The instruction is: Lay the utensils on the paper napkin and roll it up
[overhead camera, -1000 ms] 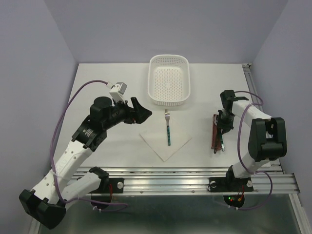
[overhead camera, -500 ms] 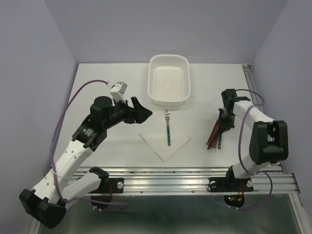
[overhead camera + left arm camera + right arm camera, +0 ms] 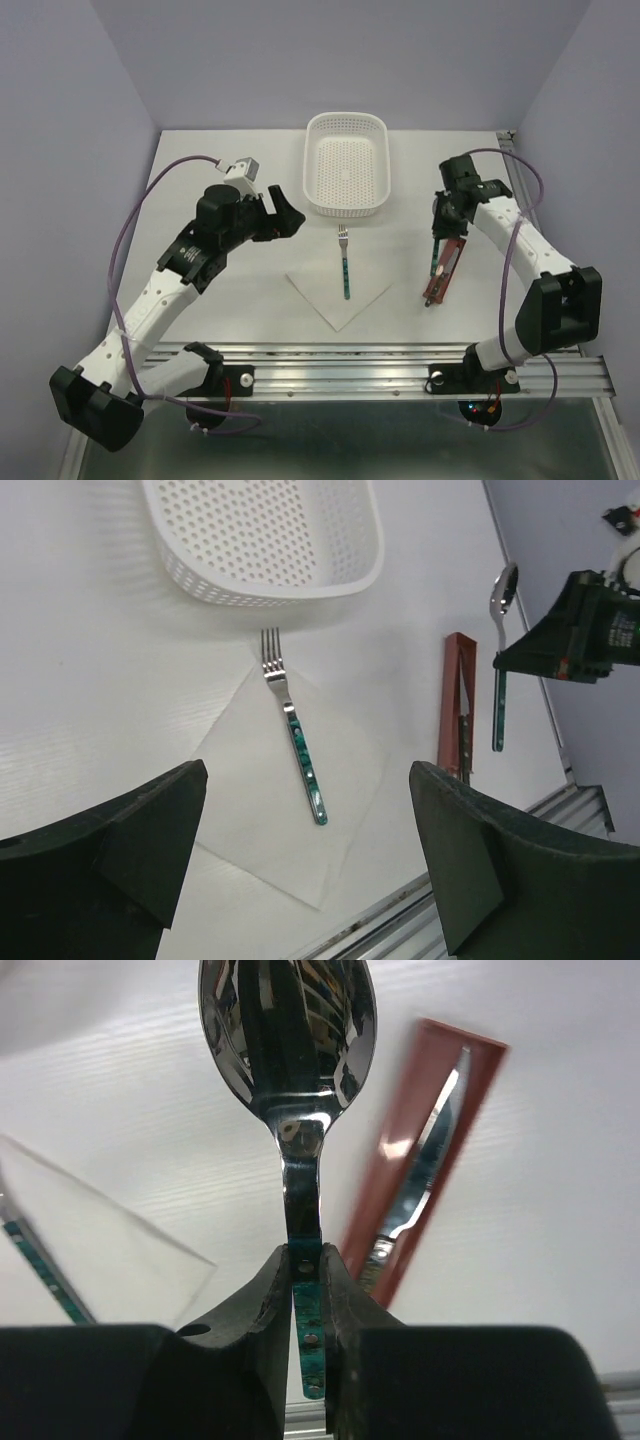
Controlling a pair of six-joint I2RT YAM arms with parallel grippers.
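Clenching the spoon [image 3: 499, 665], the right pincer [image 3: 303, 1260] has lifted it off the table [image 3: 270, 150]; left pincer [image 3: 303, 775] gapes released.

Up top, we look down from above and behind the arm bases, well off the counter [image 3: 420, 160], all of it in frame. Left wrist: we peer out through the left claw [image 3: 307, 780], high up and angled toward the right arm, sharing the napkin [image 3: 260, 810], basket [image 3: 270, 585] and knife in its red tray [image 3: 457, 700]. Right wrist: we sit tight behind the right claw [image 3: 305, 1260] and its spoon [image 3: 288, 1040], facing down on that same knife and a napkin corner.
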